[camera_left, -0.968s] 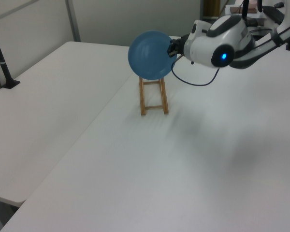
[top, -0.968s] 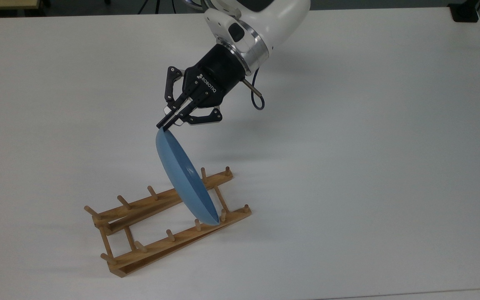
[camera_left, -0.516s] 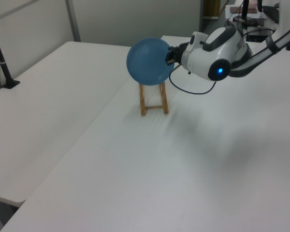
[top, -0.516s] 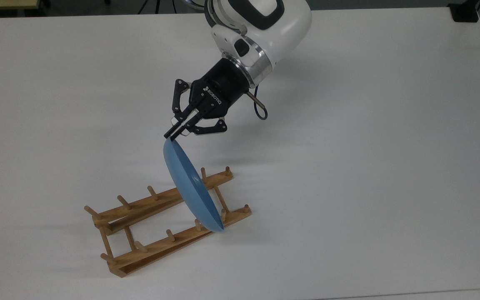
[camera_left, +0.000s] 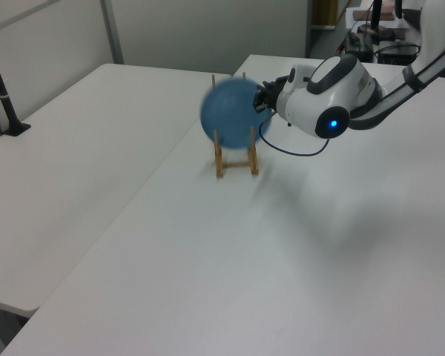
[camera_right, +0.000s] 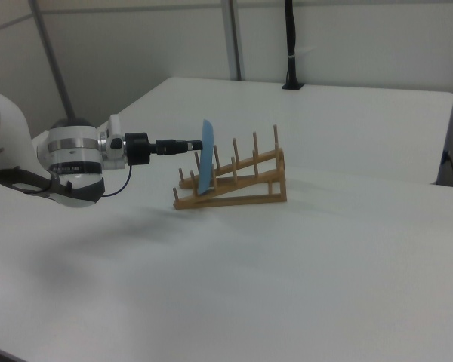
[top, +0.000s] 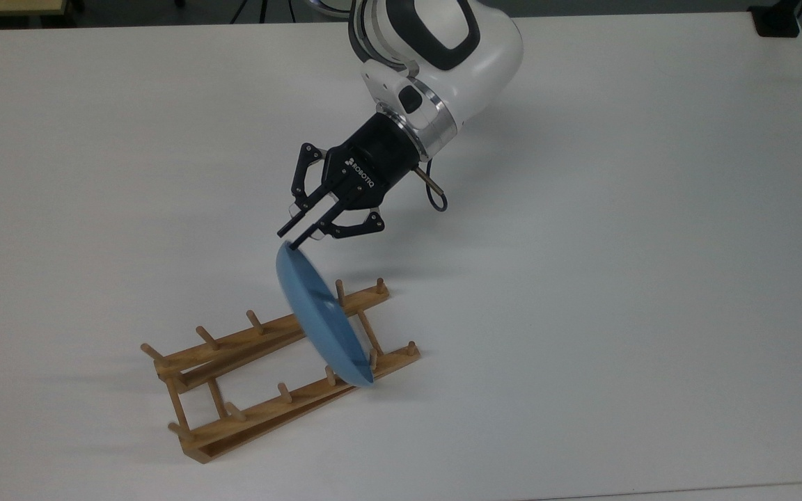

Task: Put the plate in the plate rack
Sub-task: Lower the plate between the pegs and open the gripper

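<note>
The plate (top: pixel 321 320) stands on edge in the plate rack (top: pixel 272 369), between pegs near the top view's right end of the rack. Its outline is smeared in the left view (camera_left: pixel 230 115), so its rim is hard to make out there; in the right view (camera_right: pixel 205 158) it shows as a thin upright blue sliver. It hides part of both rails where it crosses them.

The gripper (top: pixel 291 239) sits just at the plate's upper edge, its fingers slightly parted; whether they touch the rim I cannot tell. In the left view the fingertips show at the plate's right edge.

The rack rests on a wide white table (top: pixel 617 243), its far end raised in the right view (camera_right: pixel 234 185). Pale partition walls and a dark post (camera_right: pixel 291 45) stand behind the table.
</note>
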